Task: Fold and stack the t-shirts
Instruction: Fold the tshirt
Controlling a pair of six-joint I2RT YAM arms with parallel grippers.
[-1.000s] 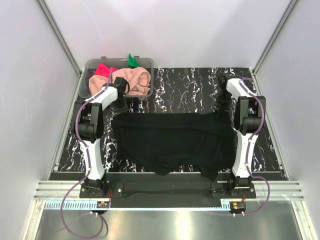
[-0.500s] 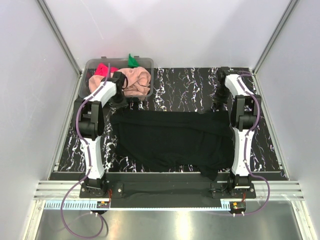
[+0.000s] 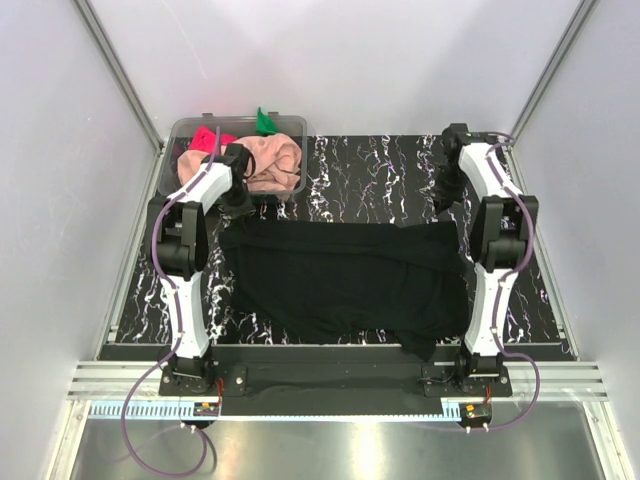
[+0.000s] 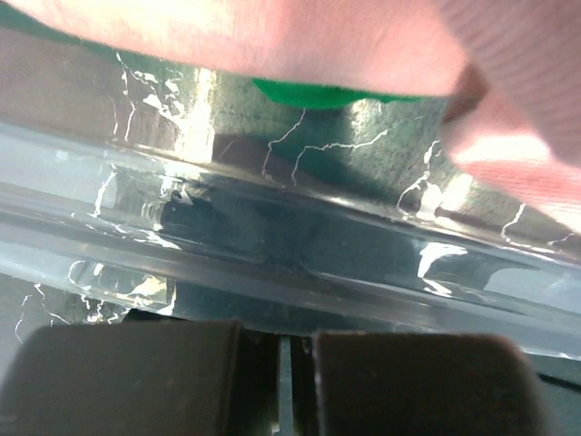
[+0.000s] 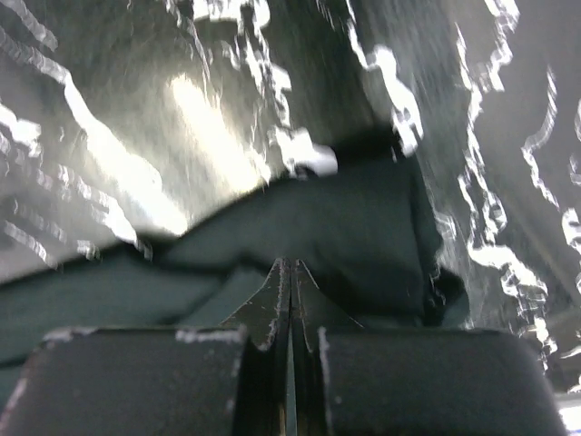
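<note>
The large black t-shirt [image 3: 340,280] lies spread across the middle of the table. My left gripper [image 3: 238,207] is shut at its far left corner, hard against the front wall of the clear tub [image 3: 180,135]. In the left wrist view the shut left gripper [image 4: 280,338] faces the tub wall [image 4: 272,236], with the peach-pink t-shirt [image 4: 300,36] and the green t-shirt [image 4: 318,93] behind it. My right gripper [image 3: 446,200] is shut at the far right corner; black cloth [image 5: 345,227] lies below its tips [image 5: 290,263]. In the tub lie the peach-pink [image 3: 268,160], pink-red [image 3: 205,138] and green [image 3: 264,122] t-shirts.
The tub stands at the far left corner of the black marbled table [image 3: 370,170]. White walls with metal posts close in the left, right and far sides. The shirt's near hem hangs close to the table's front edge [image 3: 330,350].
Both grippers moved slightly away from the bases and the shirt's far edge went with them. The right arm then swung outward to the right.
</note>
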